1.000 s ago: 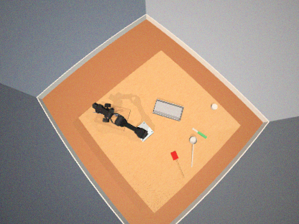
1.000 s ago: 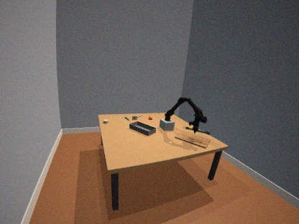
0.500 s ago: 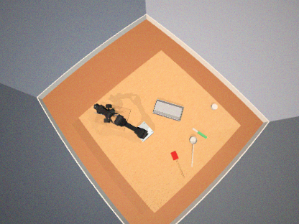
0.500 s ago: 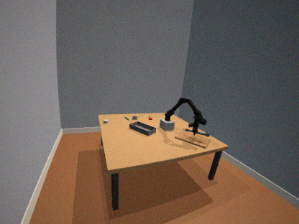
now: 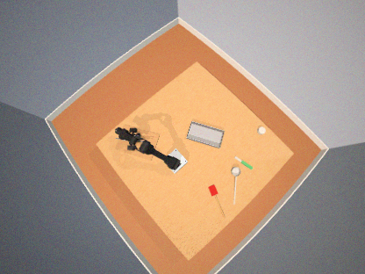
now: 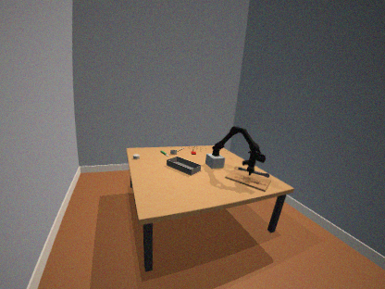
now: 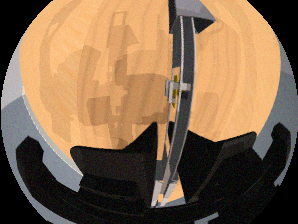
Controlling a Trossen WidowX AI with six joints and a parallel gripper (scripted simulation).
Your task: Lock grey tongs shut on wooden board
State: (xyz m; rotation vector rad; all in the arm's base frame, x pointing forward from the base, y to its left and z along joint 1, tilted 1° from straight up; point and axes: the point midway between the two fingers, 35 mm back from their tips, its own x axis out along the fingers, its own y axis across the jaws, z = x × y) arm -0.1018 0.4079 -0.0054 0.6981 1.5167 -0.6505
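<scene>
The grey tongs [image 6: 262,174] [image 7: 186,65] are held roughly level, low over the wooden board [image 5: 153,145] [image 6: 241,181]. Their two long arms lie close together, with a narrow gap in the wrist view. A grey block is at their far end, and a small grey catch with yellow parts sits midway. My gripper [image 6: 250,172] [image 7: 162,125] is shut on the tongs and points down. Whether the lock has caught cannot be told. The roasting tin [image 5: 203,143] [image 6: 178,168] stands on the table with no tongs across it. In the top view the arm hides the fingertips.
The arm's pale base block [image 5: 182,160] [image 6: 215,162] stands between the board and the tin. Farther off lie a red-headed tool [image 5: 213,190] [image 6: 193,153], a ladle [image 5: 235,171] [image 6: 173,152], a green-handled tool [image 5: 246,164] [image 6: 163,153] and a small white round thing [image 5: 261,130] [image 6: 136,157].
</scene>
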